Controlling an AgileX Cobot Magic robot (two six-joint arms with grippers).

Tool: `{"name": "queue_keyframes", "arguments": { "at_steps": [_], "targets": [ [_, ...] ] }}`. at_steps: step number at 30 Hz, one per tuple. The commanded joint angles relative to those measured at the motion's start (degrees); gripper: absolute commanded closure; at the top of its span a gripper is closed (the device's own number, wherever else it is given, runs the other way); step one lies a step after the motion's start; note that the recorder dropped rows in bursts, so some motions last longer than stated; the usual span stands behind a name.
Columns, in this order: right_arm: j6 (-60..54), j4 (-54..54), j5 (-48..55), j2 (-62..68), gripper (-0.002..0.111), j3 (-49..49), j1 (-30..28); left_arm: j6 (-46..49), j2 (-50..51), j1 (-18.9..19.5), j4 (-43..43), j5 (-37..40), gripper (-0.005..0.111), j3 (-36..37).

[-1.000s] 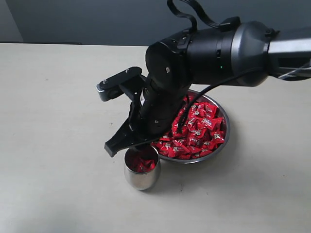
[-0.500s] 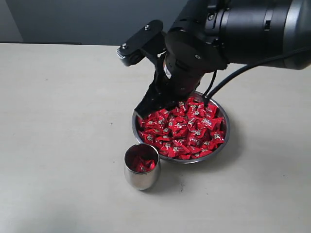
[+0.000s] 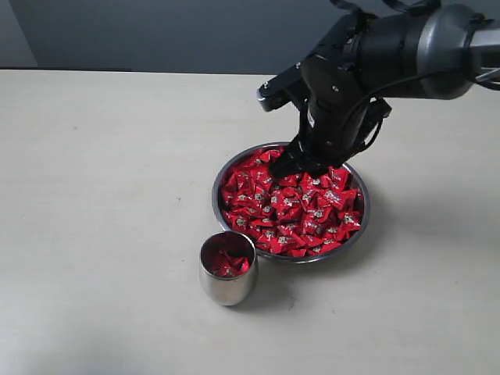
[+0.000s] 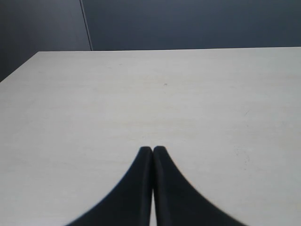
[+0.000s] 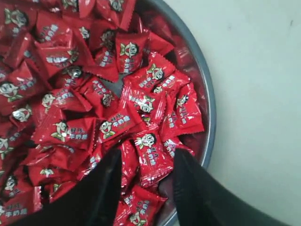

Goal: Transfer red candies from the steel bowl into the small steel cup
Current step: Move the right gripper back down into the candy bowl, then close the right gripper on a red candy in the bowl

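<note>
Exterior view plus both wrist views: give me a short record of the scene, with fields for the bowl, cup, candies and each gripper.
steel bowl: wide, shallow, heaped with red candies
small steel cup: upright, right beside the bowl, contact unclear, a few candies inside
right gripper: jaws open, low over the candies near the bowl's rim, nothing clamped
left gripper: jaws shut, empty, over the table

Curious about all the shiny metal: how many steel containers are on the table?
2. The steel bowl, heaped with red candies, sits centre-right in the exterior view; the small steel cup stands beside its rim, holding a few. None seems hidden.
</note>
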Motion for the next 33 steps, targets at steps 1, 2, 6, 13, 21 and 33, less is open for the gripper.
{"name": "queue_keyframes", "arguments": {
  "at_steps": [1, 2, 6, 13, 21, 33],
  "targets": [
    [-0.19, -1.13, 0.18, 2.86, 0.072, 0.05, -0.25, -0.08, -0.27, -0.27, -0.35, -0.58, 0.106, 0.26],
    [-0.19, -1.56, 0.18, 3.25, 0.072, 0.05, -0.25, -0.08, -0.27, -0.27, -0.35, -0.58, 0.106, 0.26],
    [-0.19, -1.92, 0.18, 3.76, 0.072, 0.05, -0.25, -0.08, -0.27, -0.27, -0.35, -0.58, 0.106, 0.26],
    [-0.07, -1.69, -0.36, 4.83, 0.072, 0.05, -0.25, -0.08, -0.27, -0.27, -0.35, -0.58, 0.106, 0.26],
    [-0.07, -0.69, -0.48, 8.50, 0.072, 0.05, -0.25, -0.08, -0.27, -0.27, -0.35, -0.58, 0.106, 0.26],
    [-0.07, 0.88, -1.03, 10.10, 0.072, 0.05, -0.25, -0.08, -0.27, -0.27, -0.35, -0.58, 0.106, 0.26]
  ]
}}
